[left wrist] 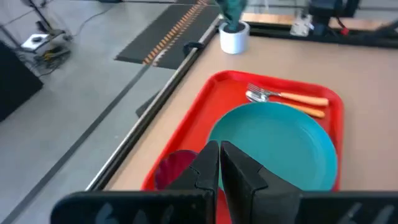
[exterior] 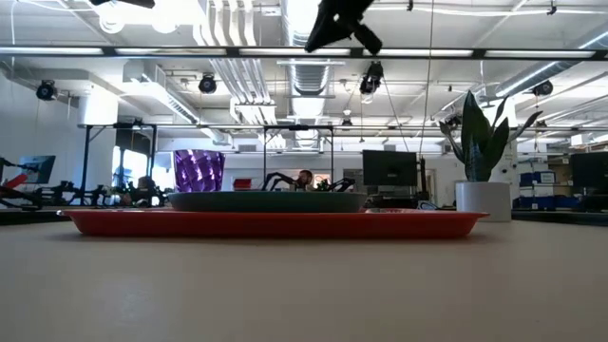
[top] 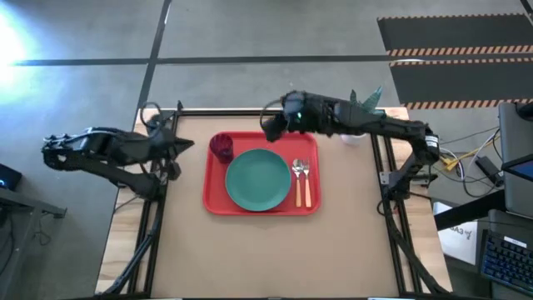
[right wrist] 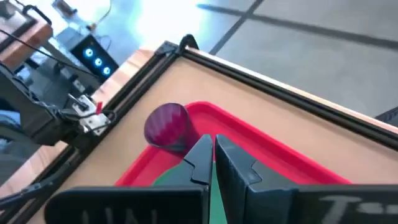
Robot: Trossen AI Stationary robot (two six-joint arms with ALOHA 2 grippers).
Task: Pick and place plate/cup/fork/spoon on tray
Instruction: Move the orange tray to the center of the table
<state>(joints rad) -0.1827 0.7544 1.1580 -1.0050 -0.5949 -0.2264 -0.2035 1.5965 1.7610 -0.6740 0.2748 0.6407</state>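
While both grippers hang pressed shut and empty, the fork (top: 306, 181) and spoon (top: 297, 180) lie side by side on the red tray (top: 215, 197), heads toward the table's far edge. Left of them sits the plate (top: 258, 179), with the cup (top: 221, 147) at the far-left corner; the right gripper (top: 272, 127) hovers above the tray's far rim, and the left gripper (top: 185, 144) waits above the table's left part.

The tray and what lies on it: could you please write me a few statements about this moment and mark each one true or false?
1. The plate lies on the tray. True.
2. The cup stands on the bare table beside the tray. False: it stands inside the tray, in the far corner on the left arm's side.
3. The fork and the spoon lie side by side on the tray, next to the plate. True.
4. The right gripper holds the fork. False: it is shut and empty, above the tray's far edge.
5. The left gripper is shut and holds nothing, off the tray. True.
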